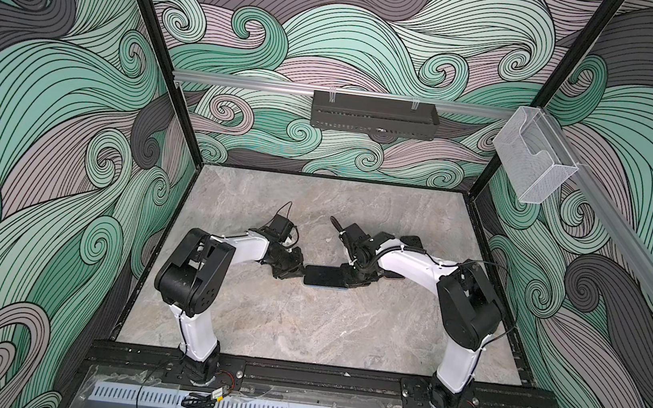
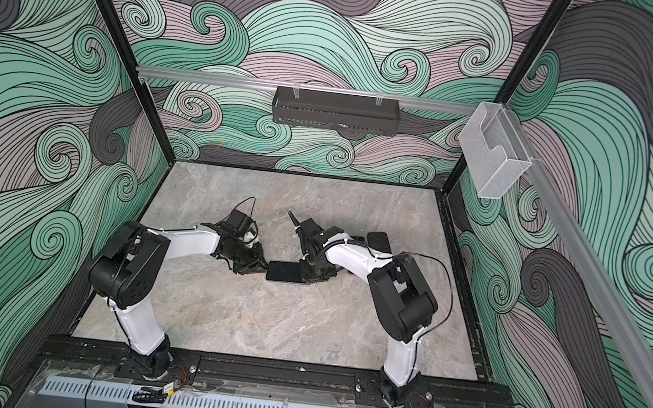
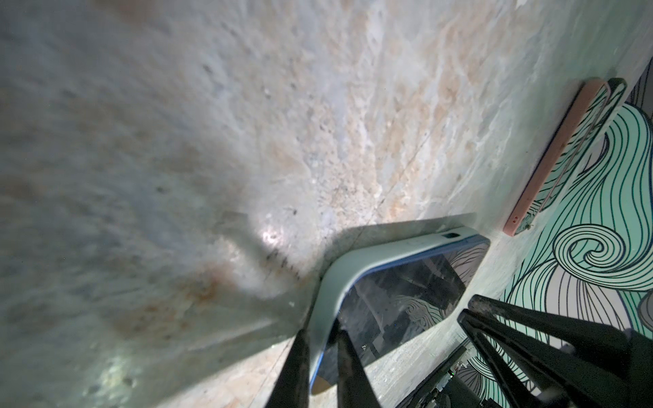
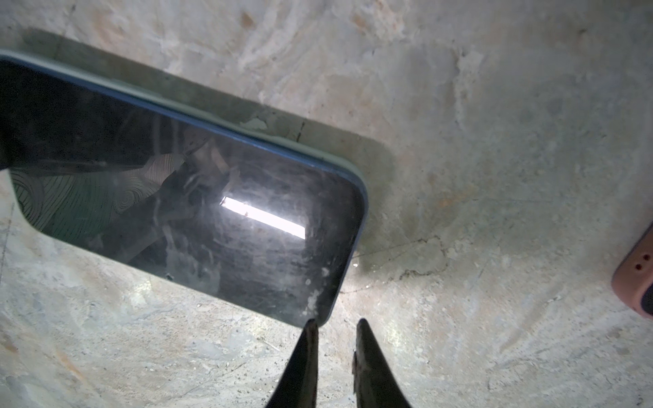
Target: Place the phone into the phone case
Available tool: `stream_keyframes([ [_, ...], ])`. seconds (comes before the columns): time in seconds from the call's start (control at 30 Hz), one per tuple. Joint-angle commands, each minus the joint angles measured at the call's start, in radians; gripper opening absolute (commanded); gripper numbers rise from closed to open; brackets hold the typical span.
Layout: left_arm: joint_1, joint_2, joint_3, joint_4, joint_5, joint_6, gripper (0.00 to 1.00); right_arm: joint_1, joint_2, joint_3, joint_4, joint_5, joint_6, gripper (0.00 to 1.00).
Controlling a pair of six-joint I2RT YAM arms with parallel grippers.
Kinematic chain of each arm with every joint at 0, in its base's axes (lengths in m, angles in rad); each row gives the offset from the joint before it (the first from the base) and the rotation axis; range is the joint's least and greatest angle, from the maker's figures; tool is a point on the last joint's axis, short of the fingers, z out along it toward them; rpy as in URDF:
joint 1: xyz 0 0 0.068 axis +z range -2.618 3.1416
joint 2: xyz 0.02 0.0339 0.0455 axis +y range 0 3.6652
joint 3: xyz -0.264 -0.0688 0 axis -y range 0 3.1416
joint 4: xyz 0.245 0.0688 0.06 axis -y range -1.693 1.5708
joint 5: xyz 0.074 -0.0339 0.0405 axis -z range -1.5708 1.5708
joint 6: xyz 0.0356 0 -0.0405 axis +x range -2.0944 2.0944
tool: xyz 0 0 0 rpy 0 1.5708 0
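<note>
In both top views the phone (image 1: 325,276) (image 2: 285,271) lies screen up at mid-table between my two grippers, its glass dark and its edge blue. It rests in the pale grey-green phone case (image 3: 388,252), whose rim shows along one long side with the blue edge standing just above it. My left gripper (image 3: 323,339) (image 1: 302,271) straddles the case's end rim, one finger outside the case and one on the screen (image 3: 406,300). My right gripper (image 4: 336,323) (image 1: 349,279) hovers at the opposite end, its jaws slightly apart and empty. One fingertip (image 4: 311,323) is at the phone's corner.
A second phone in a pink case (image 3: 551,155) (image 4: 636,279) lies to the right, near the right arm. A dark flat device (image 2: 379,240) sits behind that arm. Patterned walls enclose the marble table (image 1: 302,328). A black tray (image 1: 372,114) hangs on the back rail.
</note>
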Motion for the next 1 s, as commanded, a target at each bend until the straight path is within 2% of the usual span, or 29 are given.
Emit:
stream_keyframes([
  [0.0, 0.004, -0.007, 0.005, -0.023, 0.017, 0.018, 0.17, -0.001, -0.008, -0.011, 0.004, -0.009, 0.0, 0.21],
  [0.67, 0.006, -0.015, 0.015, -0.032, 0.022, 0.022, 0.17, 0.0, 0.082, -0.052, 0.019, -0.009, 0.016, 0.12],
  [0.97, 0.006, -0.026, 0.014, -0.037, 0.021, 0.023, 0.17, 0.004, 0.123, -0.087, 0.014, 0.021, 0.024, 0.11],
])
